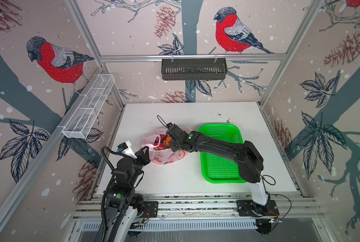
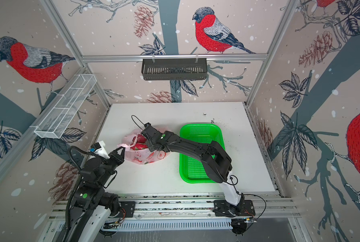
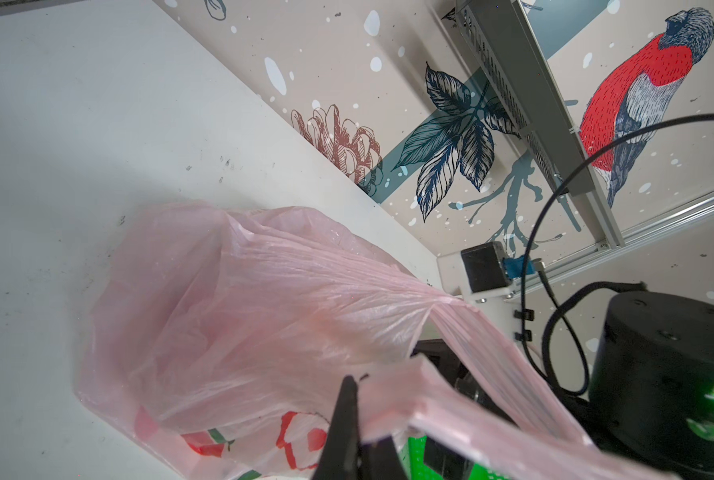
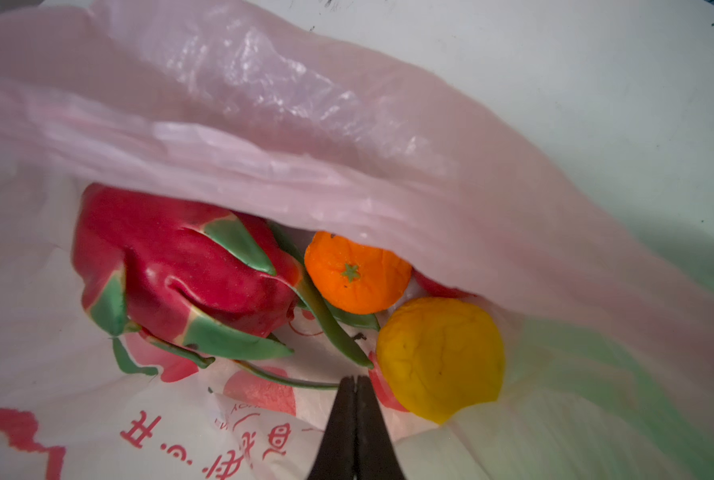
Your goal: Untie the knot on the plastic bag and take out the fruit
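Observation:
The pale pink plastic bag [image 1: 164,156] [image 4: 264,137] lies on the white table with its mouth open; no knot shows in any view. My left gripper [image 1: 147,148] [image 3: 357,384] is shut on one loop handle [image 3: 451,411] and holds it stretched out to the left. My right gripper [image 1: 171,145] [image 4: 355,379] reaches into the bag's mouth, shut, with a thin green scale of the dragon fruit [image 4: 180,266] ending at its tips. Just beyond the tips lie the orange [image 4: 357,272] [image 1: 167,140] and a yellow citrus [image 4: 440,357]. A sliver of red fruit [image 4: 434,286] shows behind them.
A green perforated tray [image 1: 217,126] [image 2: 200,125] stands to the right of the bag, partly under my right arm. A white wire basket [image 1: 89,109] hangs on the left wall. On the back rail hangs a black basket [image 1: 193,69].

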Available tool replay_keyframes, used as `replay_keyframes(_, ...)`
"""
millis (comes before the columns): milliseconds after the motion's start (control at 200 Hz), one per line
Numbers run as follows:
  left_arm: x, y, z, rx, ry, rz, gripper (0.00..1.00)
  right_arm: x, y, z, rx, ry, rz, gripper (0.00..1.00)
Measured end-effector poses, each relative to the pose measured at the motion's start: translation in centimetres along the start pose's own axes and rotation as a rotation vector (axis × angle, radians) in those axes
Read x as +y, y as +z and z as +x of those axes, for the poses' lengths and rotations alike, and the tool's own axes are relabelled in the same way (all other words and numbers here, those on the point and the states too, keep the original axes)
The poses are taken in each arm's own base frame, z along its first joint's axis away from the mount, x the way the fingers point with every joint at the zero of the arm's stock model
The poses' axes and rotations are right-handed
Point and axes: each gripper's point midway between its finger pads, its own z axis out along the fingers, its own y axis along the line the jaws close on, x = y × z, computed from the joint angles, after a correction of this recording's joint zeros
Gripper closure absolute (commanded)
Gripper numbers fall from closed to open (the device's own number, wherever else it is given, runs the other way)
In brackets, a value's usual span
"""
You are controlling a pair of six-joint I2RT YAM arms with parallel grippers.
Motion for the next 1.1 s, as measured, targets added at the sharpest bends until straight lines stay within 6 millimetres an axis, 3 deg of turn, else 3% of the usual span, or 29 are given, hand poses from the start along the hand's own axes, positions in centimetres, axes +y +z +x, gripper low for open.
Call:
replay_keyframes(165,-0.1,0.0,0.4,0.014,-0.026,0.012,1.00,0.5,0.6,1.1,0.034,-0.010,-0.014,0.94)
replay_keyframes(350,-0.1,-0.3,0.3,0.008,-0.043,0.019,1.00,1.4,-0.2,5.0,0.132,-0.033,-0.026,0.94)
replay_keyframes(565,1.0,0.2,1.3,0.039,-0.051,-0.025,1.00,2.0,-1.5,7.9,0.188,0.000,-0.030,0.94)
replay_keyframes(881,3.7,0.6,2.8,0.063,-0.047,-0.107,1.00,0.8,-1.0,11.5,0.264,0.136,0.003,0.94)
replay_keyframes(1101,5.5,0.7,3.8,0.076,-0.046,-0.167,1.00,-1.0,-1.5,11.5,0.252,0.218,0.044,0.94)
